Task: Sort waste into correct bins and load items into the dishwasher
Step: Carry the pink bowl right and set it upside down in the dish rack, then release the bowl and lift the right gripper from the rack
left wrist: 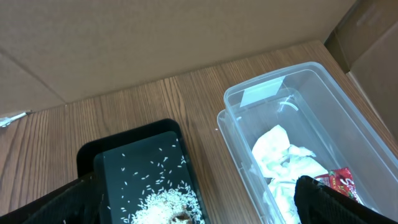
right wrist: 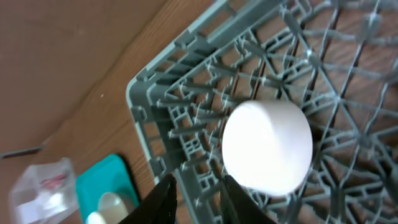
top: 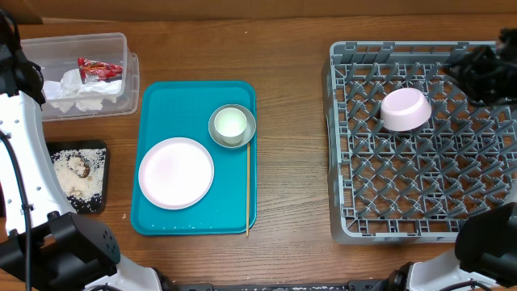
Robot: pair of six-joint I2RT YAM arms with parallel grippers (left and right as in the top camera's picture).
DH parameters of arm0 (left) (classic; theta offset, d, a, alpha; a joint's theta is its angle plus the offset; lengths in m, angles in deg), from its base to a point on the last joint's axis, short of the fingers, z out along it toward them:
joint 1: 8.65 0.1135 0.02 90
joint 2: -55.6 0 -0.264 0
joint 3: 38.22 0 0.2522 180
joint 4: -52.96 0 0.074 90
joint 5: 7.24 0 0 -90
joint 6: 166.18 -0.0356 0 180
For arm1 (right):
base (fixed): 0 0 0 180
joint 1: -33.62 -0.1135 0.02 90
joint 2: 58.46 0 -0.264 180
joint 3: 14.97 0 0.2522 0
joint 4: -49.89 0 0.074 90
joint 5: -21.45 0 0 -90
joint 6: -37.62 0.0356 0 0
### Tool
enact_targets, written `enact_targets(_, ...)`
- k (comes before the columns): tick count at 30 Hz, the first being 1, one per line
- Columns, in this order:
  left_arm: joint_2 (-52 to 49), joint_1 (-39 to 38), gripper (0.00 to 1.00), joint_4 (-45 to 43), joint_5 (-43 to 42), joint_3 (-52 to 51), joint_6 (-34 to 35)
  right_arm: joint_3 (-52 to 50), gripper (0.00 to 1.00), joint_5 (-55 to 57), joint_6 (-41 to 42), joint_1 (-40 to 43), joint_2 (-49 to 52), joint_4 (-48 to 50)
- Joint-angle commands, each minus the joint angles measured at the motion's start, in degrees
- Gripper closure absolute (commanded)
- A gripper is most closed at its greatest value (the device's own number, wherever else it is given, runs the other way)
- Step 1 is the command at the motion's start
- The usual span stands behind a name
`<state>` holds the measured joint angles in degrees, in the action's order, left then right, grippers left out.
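A pale bowl (top: 405, 110) lies upside down among the pegs of the grey dish rack (top: 343, 226), the dishwasher. My right gripper (right wrist: 200, 202) hovers over the rack's far corner, just short of the bowl (right wrist: 267, 146). Its jaws stand a little apart with nothing between them. On the teal tray rest a pale pink plate (top: 176, 172) and a small cup (top: 231, 123) in a grey-rimmed dish (top: 215, 129). The clear tub (left wrist: 249, 134) holds the white napkin (left wrist: 280, 155) and red wrapper (left wrist: 339, 182). Rice (left wrist: 165, 205) lies in the black tray (left wrist: 130, 149). My left gripper (left wrist: 199, 214) hangs wide open above tray and tub.
A thin wooden stick (top: 247, 186) lies along the right side of the teal tray (top: 153, 109). A cardboard wall (left wrist: 155, 37) stands behind the table. Bare wood (top: 291, 145) separates the teal tray from the rack. The left arm (top: 24, 153) reaches along the table's left edge.
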<state>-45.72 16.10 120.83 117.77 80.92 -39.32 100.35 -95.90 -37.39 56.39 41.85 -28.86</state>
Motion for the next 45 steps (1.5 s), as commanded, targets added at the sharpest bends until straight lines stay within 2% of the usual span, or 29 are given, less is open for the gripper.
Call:
enact_targets(1, -0.26, -0.39, 0.0, -0.09, 0.96, 0.0, -0.92, 1.36, 0.74, 9.79, 0.26, -4.04, -0.02, 1.49)
enact_targets(3, -0.26, -0.39, 0.0, -0.09, 0.96, -0.02, -0.92, 1.36, 0.84, 12.37, 0.26, -5.81, 1.57, 1.22)
enact_targets(7, -0.26, -0.39, 0.0, -0.09, 0.96, 0.0, -0.92, 0.85, 0.96, 14.23, 0.28, -7.89, 5.2, 0.52)
enact_targets(16, -0.26, -0.39, 0.0, -0.11, 0.96, 0.0, -0.92, 0.83, 0.96, 13.9, 0.28, -8.55, 12.11, -2.47)
enact_targets(23, -0.26, -0.39, 0.0, -0.11, 0.96, 0.0, -0.92, 0.83, 0.96, 24.68, 7.39, -8.55, 11.54, -5.86)
enact_targets(33, -0.26, -0.39, 0.0, -0.11, 0.96, 0.0, -0.92, 0.83, 0.96, 21.2, 6.03, -9.49, 11.02, -4.46)
enact_targets(38, -0.26, -0.39, 0.0, -0.11, 0.96, 0.0, -0.92, 0.83, 0.96, 20.2, 1.29, -10.78, 11.02, -1.79)
enact_targets(45, -0.26, -0.39, 0.0, -0.11, 0.96, 0.0, -0.92, 0.72, 0.96, 19.08, 0.72, -11.52, 11.04, -1.9)
